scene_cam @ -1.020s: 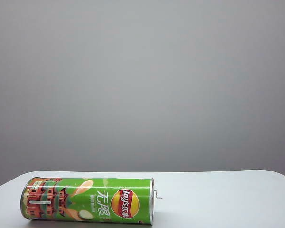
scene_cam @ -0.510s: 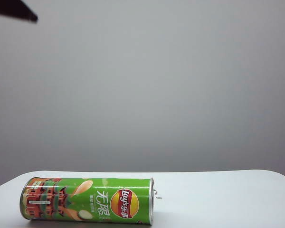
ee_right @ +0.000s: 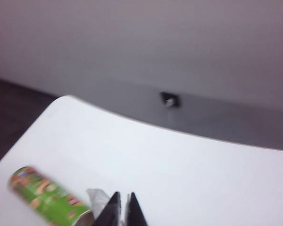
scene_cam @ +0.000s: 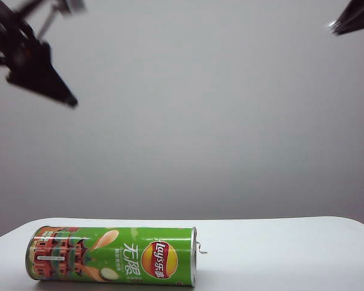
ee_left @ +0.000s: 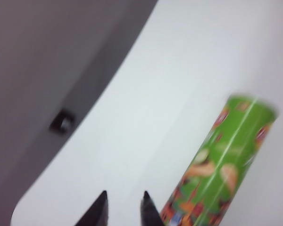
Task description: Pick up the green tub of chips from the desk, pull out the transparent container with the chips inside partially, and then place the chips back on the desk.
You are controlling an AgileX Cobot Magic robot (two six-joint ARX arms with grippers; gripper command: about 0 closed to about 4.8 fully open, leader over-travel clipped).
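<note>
Both hands high above the table, the green tub of chips untouched.

Our left hand (ee_left: 124, 207) has its fingers a little apart and holds nothing; our right hand (ee_right: 122, 207) is closed and empty. Both hang well above the table (scene_cam: 291, 248), left and right of the exterior view. The green tub of chips (scene_cam: 112, 253) lies on its side near the table's front left, silver end toward the middle. It is round, so a glancing touch on the descent could roll it toward the near edge; a pinch off its middle could tip it.
</note>
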